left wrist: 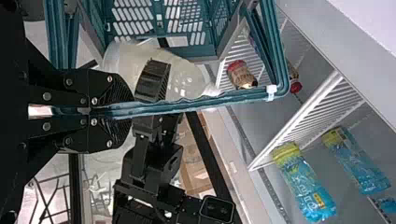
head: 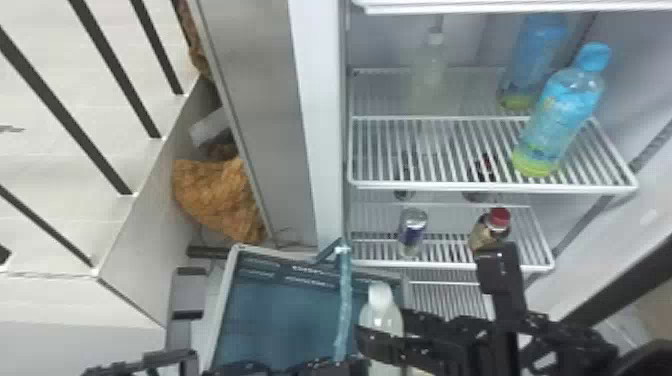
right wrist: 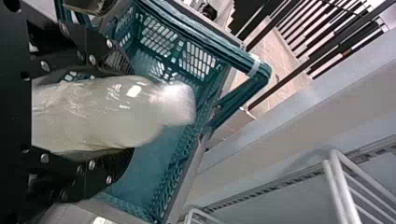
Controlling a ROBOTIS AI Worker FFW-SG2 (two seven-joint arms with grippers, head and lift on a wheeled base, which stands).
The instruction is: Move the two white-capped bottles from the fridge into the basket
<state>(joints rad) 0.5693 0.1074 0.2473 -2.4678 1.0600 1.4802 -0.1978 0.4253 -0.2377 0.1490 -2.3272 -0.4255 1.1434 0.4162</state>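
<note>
R gripper (head: 392, 332) pinching white-capped btl (head: 381, 318), cap up, over basket (head: 226, 295); L gripper (head: 336, 366) pinching basket hndl (head: 344, 300).

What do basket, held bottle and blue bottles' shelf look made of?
Basket: matte teal plastic, likely, going by molded slots. White-capped bottle: glossy, probably plastic given bright highlights; glass possible. Shelf: white coated metal, probably, from its thin straight rods.

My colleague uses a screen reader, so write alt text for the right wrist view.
The right gripper holds a pale, white-capped bottle in front of the teal basket. White wire fridge shelves show farther off.
</note>
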